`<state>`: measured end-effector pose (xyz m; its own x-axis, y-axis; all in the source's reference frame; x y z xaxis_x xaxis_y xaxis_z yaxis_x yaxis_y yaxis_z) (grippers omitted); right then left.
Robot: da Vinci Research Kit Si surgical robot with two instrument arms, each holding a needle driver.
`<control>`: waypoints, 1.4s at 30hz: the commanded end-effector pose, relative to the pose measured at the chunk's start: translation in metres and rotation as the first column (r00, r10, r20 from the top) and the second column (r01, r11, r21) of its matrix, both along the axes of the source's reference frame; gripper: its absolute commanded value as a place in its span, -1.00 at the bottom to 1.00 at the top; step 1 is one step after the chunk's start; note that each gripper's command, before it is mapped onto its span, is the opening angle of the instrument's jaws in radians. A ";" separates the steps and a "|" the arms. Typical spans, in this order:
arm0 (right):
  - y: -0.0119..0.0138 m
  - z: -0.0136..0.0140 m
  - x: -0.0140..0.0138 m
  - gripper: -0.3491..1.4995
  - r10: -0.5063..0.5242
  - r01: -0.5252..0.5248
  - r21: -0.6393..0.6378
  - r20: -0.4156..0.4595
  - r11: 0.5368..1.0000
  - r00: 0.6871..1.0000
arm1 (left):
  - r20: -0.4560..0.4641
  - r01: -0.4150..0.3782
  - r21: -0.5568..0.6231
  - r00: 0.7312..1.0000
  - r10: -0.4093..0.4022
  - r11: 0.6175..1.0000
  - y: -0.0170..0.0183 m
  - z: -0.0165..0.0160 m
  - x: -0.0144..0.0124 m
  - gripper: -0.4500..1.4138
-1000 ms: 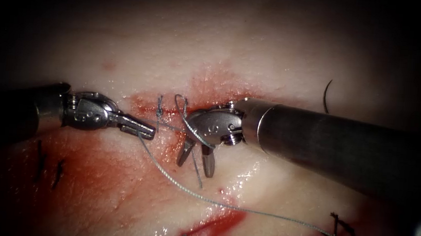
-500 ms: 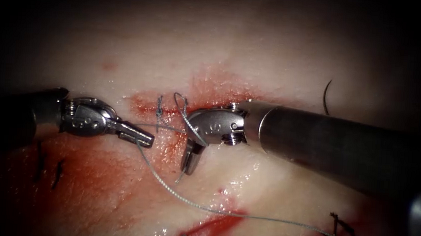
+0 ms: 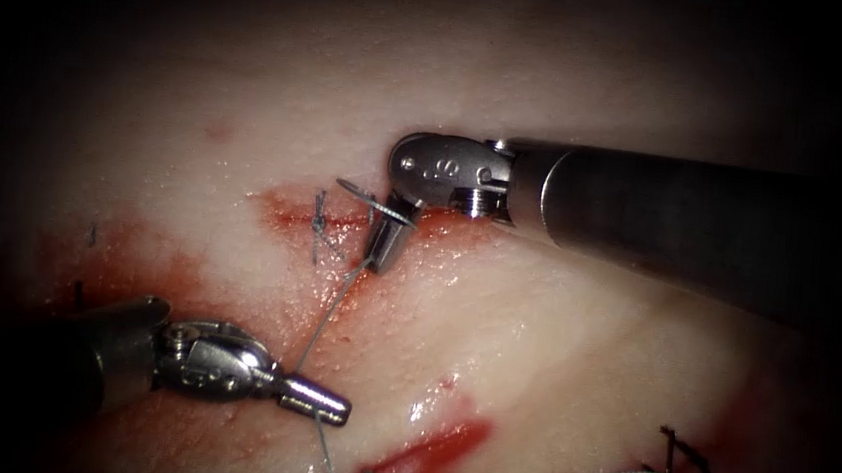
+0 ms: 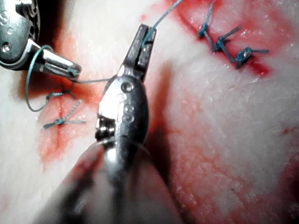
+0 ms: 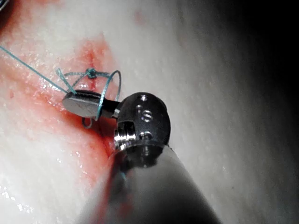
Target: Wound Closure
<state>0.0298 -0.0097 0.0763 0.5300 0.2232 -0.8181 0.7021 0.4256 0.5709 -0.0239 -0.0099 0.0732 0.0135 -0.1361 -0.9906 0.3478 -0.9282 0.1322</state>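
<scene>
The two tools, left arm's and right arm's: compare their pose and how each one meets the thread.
The left tool lies low on the left of the cut, jaws pointing right; the right tool comes from the right with its wrist bent, jaws pointing down at the cut. The thread runs straight into the left tool's tip, while a loop of it circles the right tool's jaws. Both have jaws shut on the thread.

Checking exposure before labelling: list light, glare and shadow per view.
Endoscope view: light pools at the centre, edges fall dark, glare on the wet tissue by the red fluid. Left wrist view: the left tool, shut on the thread, throws a shadow on the tissue. Right wrist view: the right tool, also shut on thread, glints.
</scene>
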 end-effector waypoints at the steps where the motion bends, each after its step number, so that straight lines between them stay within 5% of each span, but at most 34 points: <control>1: 0.0012 0.0010 0.0009 -1.00 0.011 -0.011 -0.006 0.008 1.000 1.000 | 0.012 -0.011 -0.001 1.000 0.011 1.000 -0.0003 -0.0003 -0.0010 -1.00; 9: 0.0023 0.0032 0.0011 -1.00 0.061 -0.060 -0.021 0.054 0.998 0.997 | 0.048 -0.078 0.065 0.996 0.075 0.995 -0.0079 -0.0072 -0.0035 -1.00; 15: 0.0036 0.0038 0.0013 -1.00 0.089 -0.087 -0.029 0.066 0.996 0.994 | 0.056 -0.105 0.077 0.993 0.101 0.992 -0.0109 -0.0085 -0.0045 -1.00; 25: 0.0083 0.0053 0.0016 -1.00 0.234 -0.214 -0.147 0.131 0.966 0.963 | 0.033 -0.128 0.106 0.992 0.125 0.986 -0.0145 -0.0069 -0.0033 -1.00; 36: 0.0091 0.0048 0.0018 -1.00 0.298 -0.280 -0.136 0.139 0.950 0.944 | 0.004 -0.146 0.160 0.989 0.147 0.976 -0.0186 -0.0043 -0.0028 -1.00; 42: 0.0097 0.0048 0.0020 -1.00 0.346 -0.325 -0.140 0.169 0.935 0.923 | 0.038 -0.220 0.196 0.975 0.217 0.956 -0.0213 -0.0035 -0.0028 -1.00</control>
<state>0.0309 -0.0008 0.0808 0.5895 0.3350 -0.7350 0.3874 0.6812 0.6212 -0.0262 -0.0321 0.0694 0.0390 0.0830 -0.9958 0.5649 -0.8239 -0.0466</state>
